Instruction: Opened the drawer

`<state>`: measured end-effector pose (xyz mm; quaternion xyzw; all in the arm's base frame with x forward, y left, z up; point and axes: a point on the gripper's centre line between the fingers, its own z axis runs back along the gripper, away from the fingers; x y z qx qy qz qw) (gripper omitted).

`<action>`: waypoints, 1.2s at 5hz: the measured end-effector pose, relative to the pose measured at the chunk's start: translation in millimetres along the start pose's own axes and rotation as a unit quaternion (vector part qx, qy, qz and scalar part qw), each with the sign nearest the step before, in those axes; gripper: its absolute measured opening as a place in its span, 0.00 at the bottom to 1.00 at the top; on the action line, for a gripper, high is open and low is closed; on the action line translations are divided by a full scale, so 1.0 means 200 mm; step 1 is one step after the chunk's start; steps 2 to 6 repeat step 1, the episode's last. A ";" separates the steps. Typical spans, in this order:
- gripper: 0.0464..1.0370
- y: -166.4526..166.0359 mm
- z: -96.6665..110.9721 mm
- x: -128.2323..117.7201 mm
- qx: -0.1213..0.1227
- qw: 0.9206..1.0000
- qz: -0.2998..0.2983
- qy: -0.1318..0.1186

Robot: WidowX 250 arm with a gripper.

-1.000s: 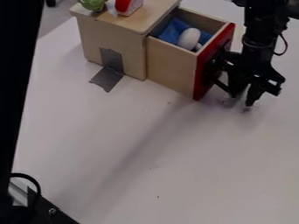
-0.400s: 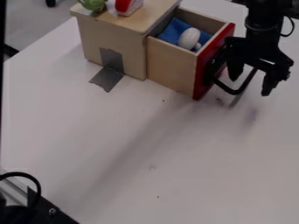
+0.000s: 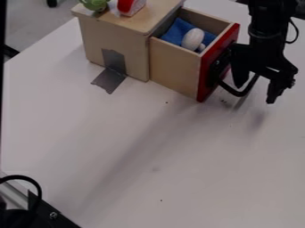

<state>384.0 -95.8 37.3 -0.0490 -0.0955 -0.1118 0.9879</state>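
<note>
The gripper [image 3: 255, 91] hangs at the upper right, just outside the drawer's red front, with its two fingers spread apart around or beside the black loop handle [image 3: 237, 92]; whether it touches the handle I cannot tell. The drawer [image 3: 175, 68] stands pulled out of the wooden box [image 3: 113, 43], its inside in view. In it lie a blue cloth [image 3: 175, 32] and a white egg-shaped object [image 3: 193, 38]. Part of the red front [image 3: 204, 88] is hidden behind the gripper.
On top of the box sit a green toy [image 3: 94, 4] and a red and white object [image 3: 129, 6]. Grey tape [image 3: 109, 80] joins the box to the white table [image 3: 137, 156]. Black hardware with a cable [image 3: 37, 196] stands at the lower left.
Over the last second the gripper rose off the tabletop, then sank slightly, and its fingers are spread wider. The black structure at the left edge has moved mostly out of view. The drawer stayed put.
</note>
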 end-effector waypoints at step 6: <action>0.96 0.01 0.00 0.00 0.002 1.000 -0.003 0.001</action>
